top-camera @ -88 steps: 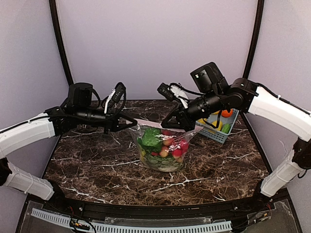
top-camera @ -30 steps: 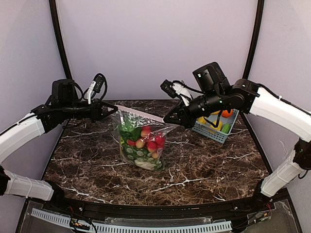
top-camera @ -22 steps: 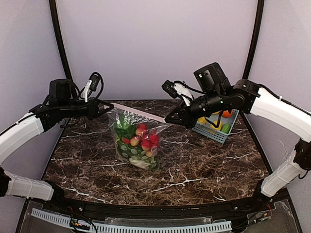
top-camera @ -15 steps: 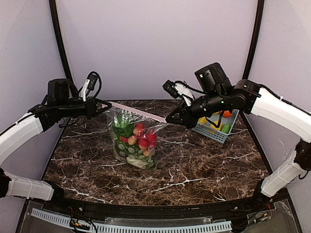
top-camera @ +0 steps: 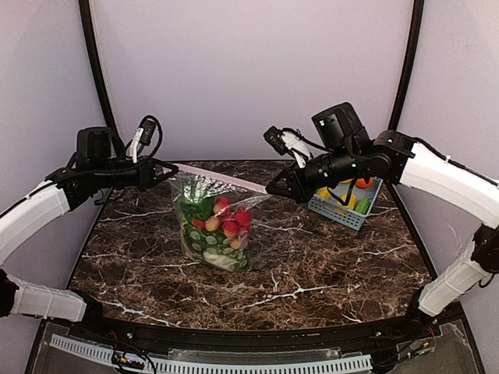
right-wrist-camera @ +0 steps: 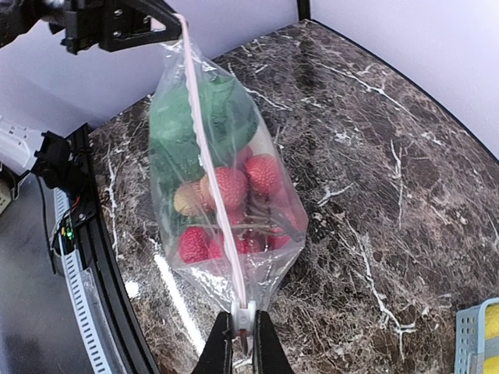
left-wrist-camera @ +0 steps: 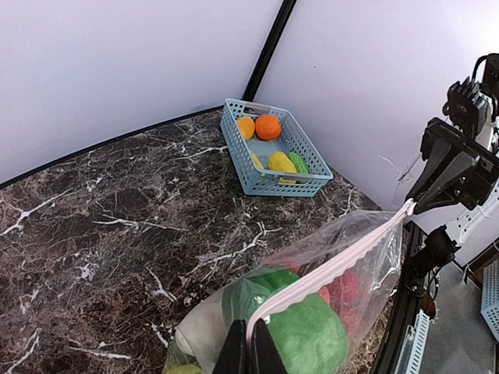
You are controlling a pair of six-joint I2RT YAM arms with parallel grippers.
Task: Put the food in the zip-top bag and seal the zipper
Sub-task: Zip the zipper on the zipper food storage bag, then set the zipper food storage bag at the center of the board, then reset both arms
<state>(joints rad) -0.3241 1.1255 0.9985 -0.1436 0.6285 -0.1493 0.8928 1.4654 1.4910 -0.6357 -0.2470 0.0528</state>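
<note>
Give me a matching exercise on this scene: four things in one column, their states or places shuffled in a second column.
1. left tool
2. right tool
3. zip-top bag
4. basket

A. blue-grey, set off to the right
B. shut on the zipper at its left end
C. stretched between the two tools, food inside
D. shut on the white slider at the zipper's right end

Pairs: 1-B, 2-D, 3-C, 4-A

Right tool (right-wrist-camera: pixel 242 343) pinches near end of zipper (right-wrist-camera: pixel 204 156). Pink strip runs taut to left tool (right-wrist-camera: pixel 156 19), clamped on far end. Bag (right-wrist-camera: pixel 273 202) hangs below strip, above marble tabletop (right-wrist-camera: pixel 374 171). Inside: green leaves (right-wrist-camera: pixel 187 125), red fruits (right-wrist-camera: pixel 230 187).
</note>
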